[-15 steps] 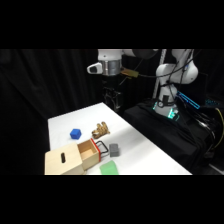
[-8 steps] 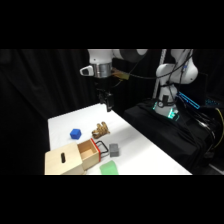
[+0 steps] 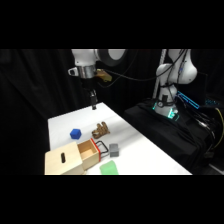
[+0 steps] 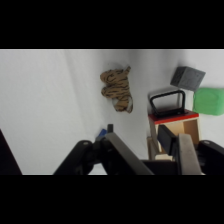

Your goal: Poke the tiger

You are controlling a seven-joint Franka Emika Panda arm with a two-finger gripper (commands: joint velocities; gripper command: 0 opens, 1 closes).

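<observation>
The tiger (image 3: 100, 131), a small brown-and-tan striped toy, lies on the white table (image 3: 135, 145) between a blue block (image 3: 75, 133) and a grey cube (image 3: 114, 149). My gripper (image 3: 93, 104) hangs in the air over the table's far edge, well above and behind the tiger, touching nothing. In the wrist view the tiger (image 4: 117, 90) lies ahead of the gripper (image 4: 146, 134), whose two fingers stand apart with nothing held between them. A corner of the blue block (image 4: 101, 134) peeks out beside the left finger (image 4: 122, 150).
A wooden box (image 3: 75, 157) with a red-and-black handled piece (image 3: 101, 148) stands at the table's near left, close to the tiger. A green object (image 3: 109, 169) lies in front of it. Dark equipment with cables (image 3: 170, 112) fills the right side.
The gripper has moved left along the table's far edge and come a little lower. The tiger, blocks and box have not moved.
</observation>
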